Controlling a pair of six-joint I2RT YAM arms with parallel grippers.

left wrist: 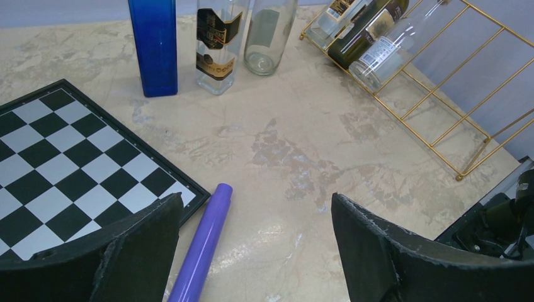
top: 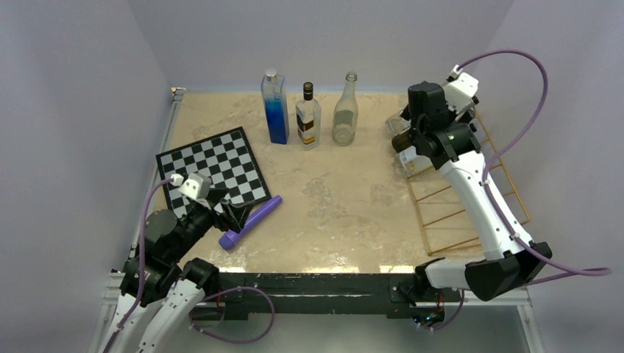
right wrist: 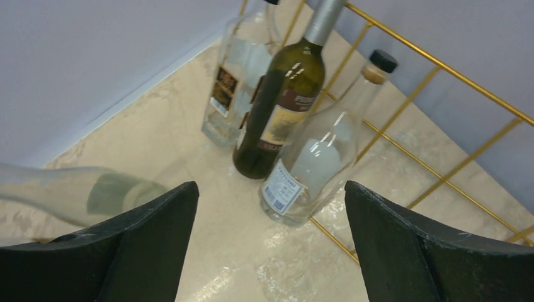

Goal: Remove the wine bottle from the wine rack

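Observation:
The gold wire wine rack [top: 471, 198] lies slanted at the right side of the table. Three bottles lean on its far end in the right wrist view: a dark green wine bottle [right wrist: 283, 107] with a silver top, a clear bottle [right wrist: 318, 160] with a white label to its right, and a clear dark-labelled bottle [right wrist: 228, 88] to its left. My right gripper [right wrist: 271, 245] is open and empty, above and just in front of their bases. In the top view the right gripper [top: 412, 137] covers most of them. My left gripper [top: 228, 213] is open and empty at the near left.
A purple cylinder [top: 252, 220] lies beside the left gripper, next to a chessboard [top: 213, 169]. A blue bottle [top: 275, 107], a dark-labelled clear bottle [top: 308, 118] and an empty clear bottle [top: 345, 110] stand at the back middle. Walls close the table's sides.

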